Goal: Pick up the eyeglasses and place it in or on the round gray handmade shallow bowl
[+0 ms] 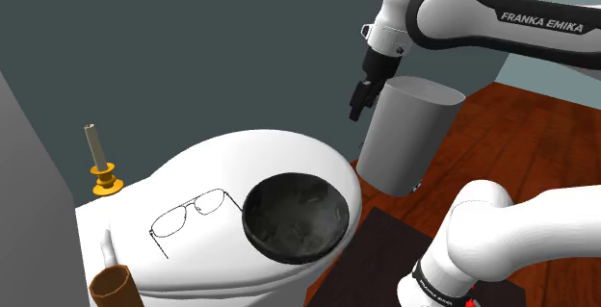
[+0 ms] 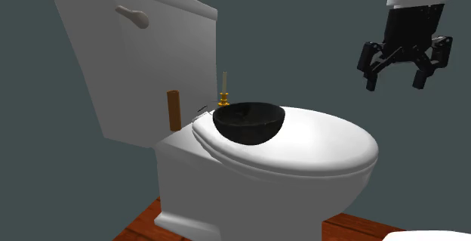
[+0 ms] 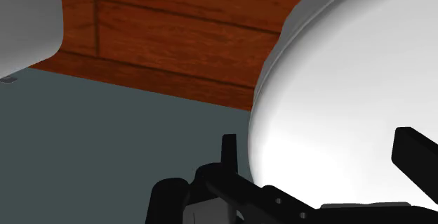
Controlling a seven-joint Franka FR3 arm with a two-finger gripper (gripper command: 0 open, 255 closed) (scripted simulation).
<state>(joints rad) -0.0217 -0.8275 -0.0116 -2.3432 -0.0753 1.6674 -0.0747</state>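
Hovering claw (image 2: 394, 82) released | eyeglasses (image 1: 189, 214) well apart, on toilet lid (image 1: 260, 156) beside bowl (image 1: 294, 218)

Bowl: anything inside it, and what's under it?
Shoulder view: the dark bowl is empty, only its rough inner surface showing. It rests on the white toilet lid, eyeglasses beside it on the lid. The lid directly beneath the bowl is covered.

Light is soft and even, from above, and everything renders crisp near and far. The glossy white toilet lid (image 3: 337, 82) carries a broad pale sheen, shading grey toward its rim, while the dark round bowl (image 1: 294, 217) shows faint glints inside
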